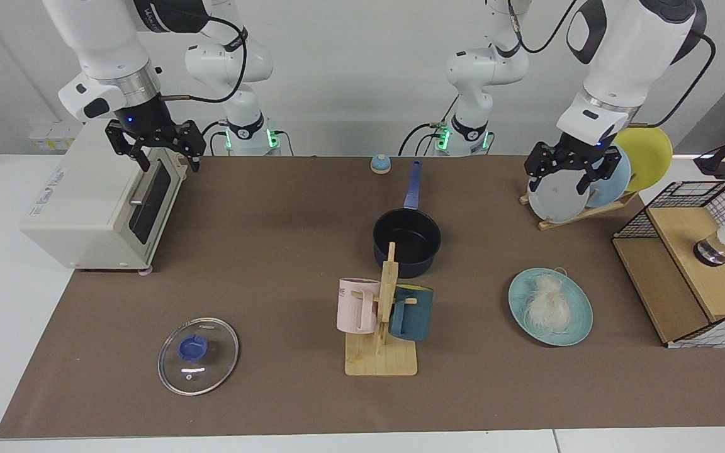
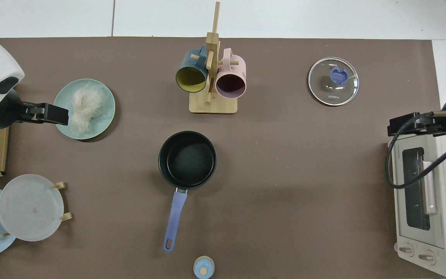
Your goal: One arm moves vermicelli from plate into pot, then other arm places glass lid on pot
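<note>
The left gripper (image 1: pixel 562 174) hangs spread and empty high beside the plate holding the vermicelli (image 1: pixel 546 301). The right gripper (image 1: pixel 156 148) hovers spread and empty over the toaster oven (image 1: pixel 95 207). The empty pot (image 1: pixel 407 242) sits mid-worktop; the lid (image 1: pixel 198 355) lies near the front edge.

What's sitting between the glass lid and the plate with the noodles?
The mug rack, holding a pink mug and a teal mug, stands between the lid and the plate. The facing view shows it best.
</note>
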